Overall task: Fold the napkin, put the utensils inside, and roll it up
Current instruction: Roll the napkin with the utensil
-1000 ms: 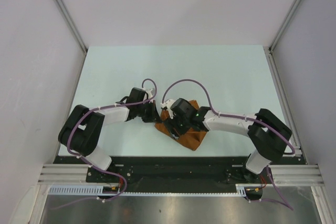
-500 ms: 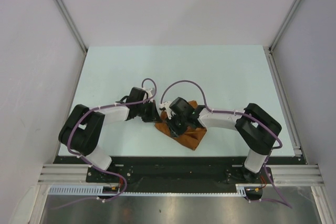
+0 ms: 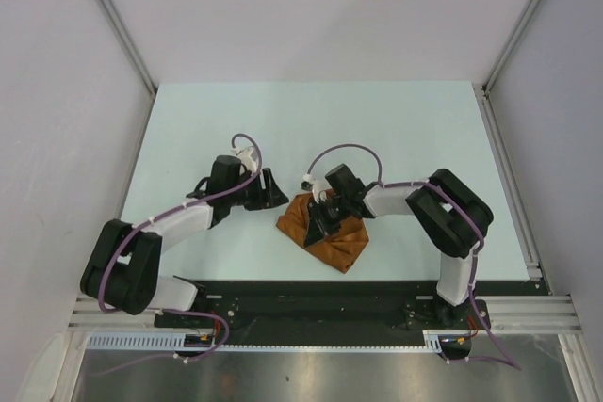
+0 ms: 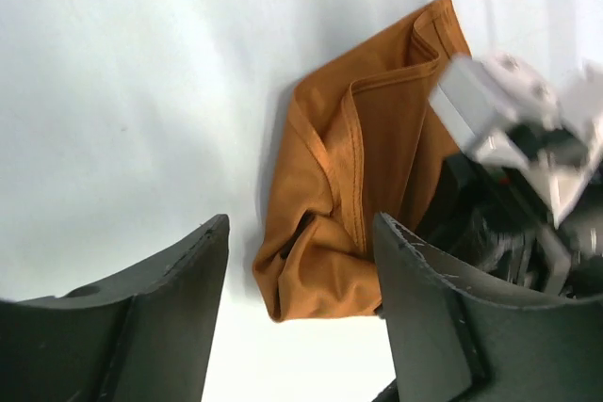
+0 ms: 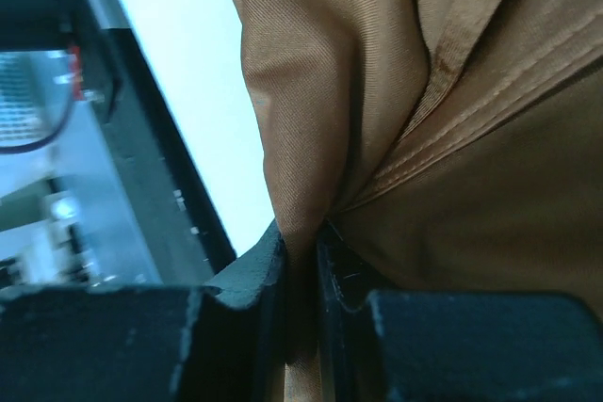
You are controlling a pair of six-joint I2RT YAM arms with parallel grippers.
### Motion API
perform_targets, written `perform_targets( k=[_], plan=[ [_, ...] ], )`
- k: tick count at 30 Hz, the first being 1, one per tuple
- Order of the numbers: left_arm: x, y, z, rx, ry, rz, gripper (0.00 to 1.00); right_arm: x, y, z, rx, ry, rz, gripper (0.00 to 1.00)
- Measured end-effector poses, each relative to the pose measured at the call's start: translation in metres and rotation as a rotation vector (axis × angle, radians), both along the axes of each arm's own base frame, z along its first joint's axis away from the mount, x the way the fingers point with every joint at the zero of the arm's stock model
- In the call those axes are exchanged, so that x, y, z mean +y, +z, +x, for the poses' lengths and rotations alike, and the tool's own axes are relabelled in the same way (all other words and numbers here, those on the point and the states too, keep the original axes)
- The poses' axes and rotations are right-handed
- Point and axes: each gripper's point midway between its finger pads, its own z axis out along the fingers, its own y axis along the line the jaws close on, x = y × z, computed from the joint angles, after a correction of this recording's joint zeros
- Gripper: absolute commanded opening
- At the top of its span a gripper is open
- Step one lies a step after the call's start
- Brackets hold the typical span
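Note:
The rust-orange napkin lies bunched and folded near the table's front edge, with seams and creases showing in the left wrist view. My right gripper is over its upper left part, shut on a raised fold of the cloth. In the right wrist view the fold of the napkin is pinched between the two fingers of the right gripper. My left gripper stands open just left of the napkin and above its left corner. In its own view the left gripper has nothing between its fingers. The utensils are hidden.
The pale mint table is bounded by white walls at the left, right and back. A black base rail runs along the near edge right below the napkin. Purple cables loop above both wrists.
My left gripper has opened and risen. My right gripper has closed on a fold of the cloth.

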Motion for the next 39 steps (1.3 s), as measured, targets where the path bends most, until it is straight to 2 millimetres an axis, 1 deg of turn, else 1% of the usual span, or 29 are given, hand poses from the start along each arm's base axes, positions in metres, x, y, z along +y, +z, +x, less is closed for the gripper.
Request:
perform_targets(
  k=[2,9,12,15,18,21,24,25,26,27,29,30,32,34,36,39],
  plan=[
    [0.002,-0.003,-0.006,-0.015,0.0,-0.006,0.69,0.0,0.0,0.0,0.059,0.002,0.037,0.15],
    [0.009,-0.033,-0.031,0.033,-0.008,0.0,0.69,-0.006,-0.002,0.004,0.226,-0.004,0.136,0.14],
    [0.006,-0.034,-0.035,0.036,-0.013,-0.026,0.68,-0.009,-0.003,0.005,0.272,-0.004,0.158,0.14],
    [-0.001,-0.031,-0.036,0.026,-0.023,-0.069,0.66,-0.01,-0.004,0.006,0.314,-0.003,0.18,0.14],
    [-0.01,-0.031,-0.037,0.025,-0.04,-0.103,0.63,-0.012,-0.005,0.006,0.345,-0.002,0.194,0.14],
    [-0.016,-0.038,-0.041,0.043,-0.051,-0.13,0.55,-0.013,-0.005,0.006,0.361,0.0,0.2,0.15],
    [-0.02,-0.039,-0.041,0.051,-0.047,-0.153,0.4,-0.013,-0.005,0.006,0.364,0.0,0.201,0.15],
    [-0.02,-0.04,-0.04,0.053,-0.043,-0.156,0.32,-0.013,-0.005,0.006,0.366,0.0,0.201,0.18],
    [-0.021,-0.041,-0.04,0.057,-0.04,-0.159,0.27,-0.013,-0.005,0.006,0.367,0.0,0.201,0.2],
    [-0.021,-0.042,-0.039,0.059,-0.038,-0.162,0.18,-0.013,-0.005,0.006,0.369,-0.001,0.2,0.28],
    [-0.022,-0.042,-0.039,0.059,-0.037,-0.167,0.12,-0.013,-0.004,0.006,0.375,-0.001,0.197,0.38],
    [-0.022,-0.043,-0.039,0.064,-0.034,-0.168,0.09,-0.013,-0.003,0.006,0.38,-0.001,0.196,0.48],
    [-0.023,-0.044,-0.039,0.066,-0.037,-0.166,0.07,-0.013,0.002,0.007,0.396,-0.001,0.19,0.55],
    [-0.023,-0.043,-0.038,0.071,-0.037,-0.164,0.06,-0.012,0.01,0.009,0.387,-0.002,0.175,0.65],
    [-0.024,-0.043,-0.037,0.075,-0.037,-0.16,0.06,-0.012,0.016,0.016,0.347,-0.022,0.137,0.68],
    [-0.024,-0.042,-0.036,0.089,-0.039,-0.151,0.05,-0.013,0.025,0.033,0.238,-0.062,0.07,0.69]
  ],
)
